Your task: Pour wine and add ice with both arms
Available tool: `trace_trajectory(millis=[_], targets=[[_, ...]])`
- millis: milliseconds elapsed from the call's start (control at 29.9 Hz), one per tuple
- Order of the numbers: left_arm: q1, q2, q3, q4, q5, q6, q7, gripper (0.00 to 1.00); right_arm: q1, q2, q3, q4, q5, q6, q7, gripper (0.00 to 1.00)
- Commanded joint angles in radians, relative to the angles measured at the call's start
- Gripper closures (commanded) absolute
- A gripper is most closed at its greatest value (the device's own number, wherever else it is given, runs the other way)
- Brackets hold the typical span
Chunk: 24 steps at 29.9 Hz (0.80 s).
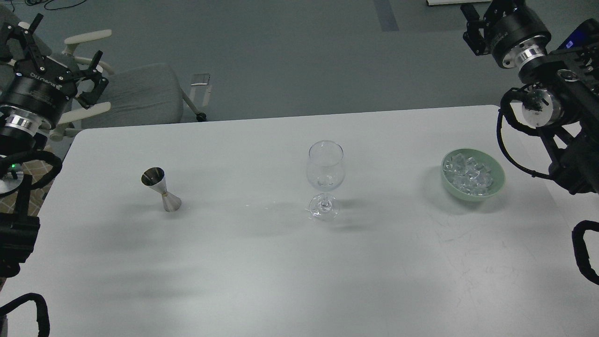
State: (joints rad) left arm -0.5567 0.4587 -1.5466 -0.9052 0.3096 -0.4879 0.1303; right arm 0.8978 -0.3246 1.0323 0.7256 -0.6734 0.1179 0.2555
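Nearest us stands the glass (325, 179), fragile, between jigger (161, 189) and bowl (473, 174) of slippery ice (469, 172). Our left gripper (61, 51) hangs spread and empty; the right gripper's (477, 23) jaws are open and empty too. We would pinch the jigger's waist.

Both arms are black and jointed. The left arm (25, 100) has a cylindrical wrist with white lettering, a shiny silver ring below it, a small green light and thick looping black cable. Its left gripper (58, 51) has thin black clawed fingers. The right arm (550, 89) shows a silver ring, a round silver joint cap, a blue-lit panel and black cable loops
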Motion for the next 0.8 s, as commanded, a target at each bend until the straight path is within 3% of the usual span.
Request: trace_trajectory(millis=[0,234,367,768], targets=[[-0.009,-0.003,0.009,0.0,0.019,0.026,0.0,0.02,-0.003,0.004,-0.006,0.003,0.0,-0.012,-0.002,0.0],[-0.037,0.008,0.029,-0.001,0.005,0.029,-0.004,0.02,0.015,-0.004,-0.046,-0.037,0.008,-0.02,-0.007,0.0],[-0.035,0.006,0.034,-0.003,0.016,0.025,-0.054,0.02,0.013,-0.004,-0.046,-0.054,0.008,-0.011,-0.005,0.0],[-0.049,0.009,0.033,0.003,0.003,0.081,-0.041,0.02,0.004,-0.034,-0.047,-0.046,0.008,-0.012,0.001,0.0]])
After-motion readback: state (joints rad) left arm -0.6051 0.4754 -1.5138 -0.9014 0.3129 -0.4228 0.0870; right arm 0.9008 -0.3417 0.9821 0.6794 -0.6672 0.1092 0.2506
